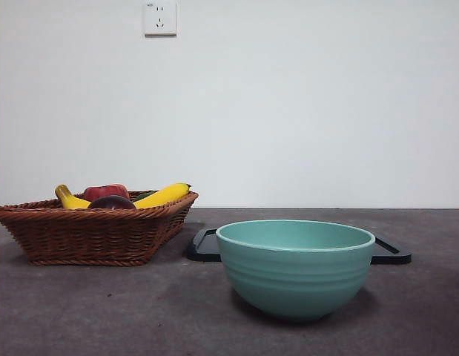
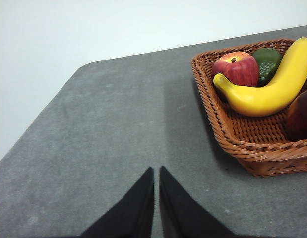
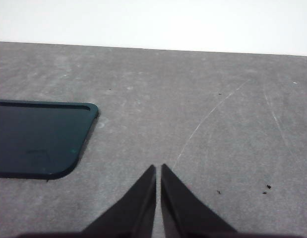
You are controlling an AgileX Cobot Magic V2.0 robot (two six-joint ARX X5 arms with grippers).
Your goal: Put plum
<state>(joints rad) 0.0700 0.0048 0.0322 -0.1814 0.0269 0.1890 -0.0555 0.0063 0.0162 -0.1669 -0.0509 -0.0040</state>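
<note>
Plum: we see the plum (image 1: 110, 202) at mid-left of the front frame, in the wicker basket (image 1: 88, 233), between the ends of a yellow banana (image 1: 163, 195) and in front of a red apple (image 1: 105, 191).
Bowl: we find a teal bowl (image 1: 295, 267) at lower centre, in front of a black tray (image 1: 205, 245).
Left gripper: we see the left gripper (image 2: 156, 171) clenched, holding nothing, over bare table beside the basket.
Right gripper: the right gripper (image 3: 158, 168) is likewise pinched together and empty, near the tray's corner.
</note>
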